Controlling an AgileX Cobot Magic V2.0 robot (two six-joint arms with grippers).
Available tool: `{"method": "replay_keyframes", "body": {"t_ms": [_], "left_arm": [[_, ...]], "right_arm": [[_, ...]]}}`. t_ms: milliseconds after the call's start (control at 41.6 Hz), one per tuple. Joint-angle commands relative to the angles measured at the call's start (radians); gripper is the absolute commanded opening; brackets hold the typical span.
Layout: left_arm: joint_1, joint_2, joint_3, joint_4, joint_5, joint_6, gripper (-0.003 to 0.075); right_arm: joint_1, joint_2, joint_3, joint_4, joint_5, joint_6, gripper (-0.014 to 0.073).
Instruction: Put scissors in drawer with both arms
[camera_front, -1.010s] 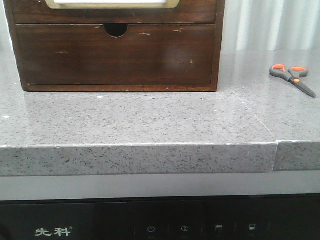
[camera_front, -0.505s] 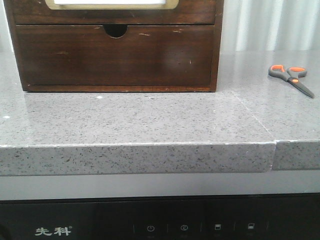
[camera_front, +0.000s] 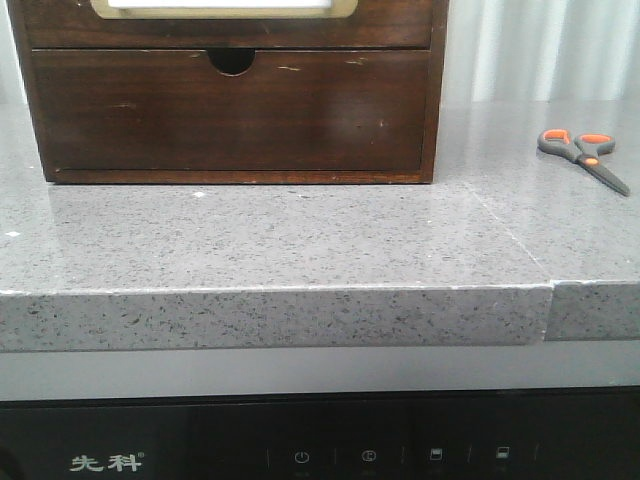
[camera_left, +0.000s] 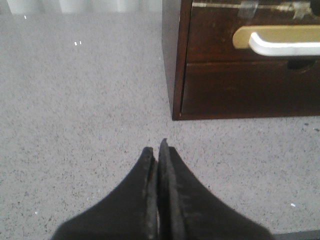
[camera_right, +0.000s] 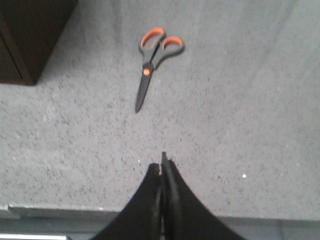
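Note:
The scissors (camera_front: 582, 154), dark grey with orange-lined loops, lie flat on the grey counter at the right; they also show in the right wrist view (camera_right: 152, 60), blades towards my gripper. The drawer with the whitish, tan-rimmed panel (camera_front: 225, 12) is the upper one of the brown wooden box, closed; it shows in the left wrist view (camera_left: 250, 40) too. My left gripper (camera_left: 156, 149) is shut and empty above the counter, near the box's left front corner. My right gripper (camera_right: 162, 165) is shut and empty, near the counter's front edge, well short of the scissors.
The lower drawer (camera_front: 230, 110) has a plain front with a half-round notch. The counter (camera_front: 300, 240) has a front edge and a seam at the right. A black appliance panel (camera_front: 300, 450) sits below. Pale curtain stands behind.
The front view shifted very slightly; the scissors and box lie as before. No gripper shows in the earlier frames.

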Motion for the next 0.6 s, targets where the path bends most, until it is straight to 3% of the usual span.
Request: {"method": "replay_keyframes", "body": {"t_ms": [0, 144, 241, 313, 409, 481, 577], "left_arm": [[0.001, 0.038, -0.028, -0.027, -0.057, -0.008, -0.0020], [0.001, 0.072, -0.026, -0.049, -0.055, -0.008, -0.0020], [0.001, 0.092, -0.026, -0.080, -0.056, -0.008, 0.0031], [0.001, 0.109, -0.026, -0.110, -0.064, -0.008, 0.0148], [0.001, 0.133, -0.024, -0.169, -0.081, -0.008, 0.0368], [0.001, 0.156, -0.024, -0.229, -0.088, -0.008, 0.0512], [0.001, 0.200, -0.024, -0.334, -0.089, -0.008, 0.0578]], "right_arm": [[-0.005, 0.048, -0.016, -0.021, -0.061, 0.002, -0.0059], [-0.005, 0.101, -0.015, -0.026, -0.053, -0.005, 0.0014], [-0.005, 0.124, -0.015, -0.026, -0.046, -0.013, 0.0204], [-0.005, 0.126, -0.015, -0.026, -0.045, -0.018, 0.0379], [-0.005, 0.126, -0.013, -0.026, -0.052, -0.018, 0.0545], [-0.005, 0.126, -0.012, -0.026, -0.053, -0.018, 0.0589], [-0.005, 0.126, -0.012, -0.026, -0.053, -0.018, 0.0577]]}}
